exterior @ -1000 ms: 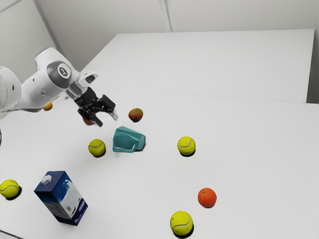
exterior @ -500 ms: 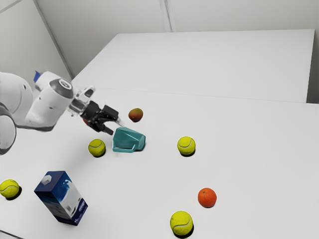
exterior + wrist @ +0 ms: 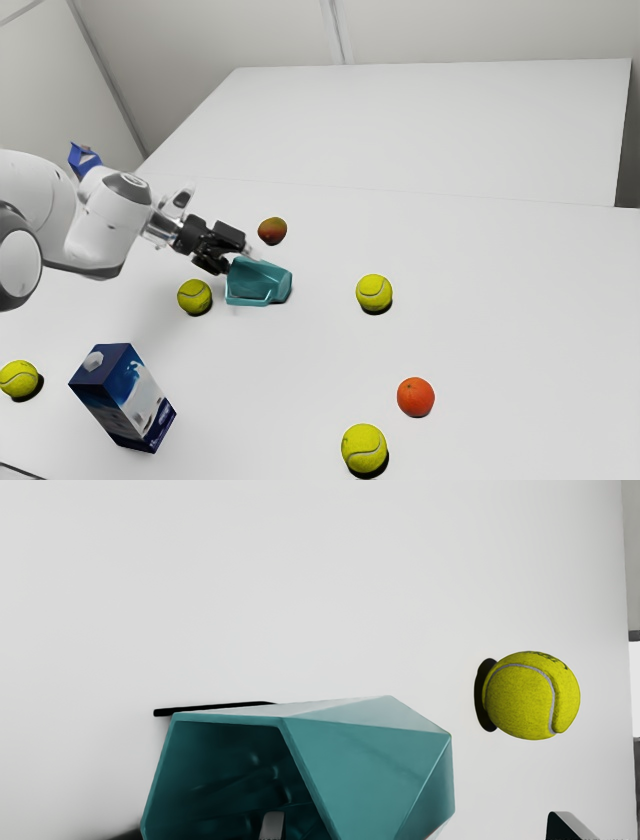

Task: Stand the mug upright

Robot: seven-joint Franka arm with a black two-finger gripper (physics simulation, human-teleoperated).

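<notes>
In the exterior view, our gripper (image 3: 239,261) is at the teal mug (image 3: 262,281), which lies on its side, on the exterior view's left of one tennis ball (image 3: 374,292). In the wrist view, our fingers (image 3: 273,826) are released, wide apart, one at the mug's mouth.

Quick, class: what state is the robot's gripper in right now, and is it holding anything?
Gripper: open, holding nothing; its fingers stand wide apart, one tip at the mouth of the teal mug, the other outside it.
</notes>
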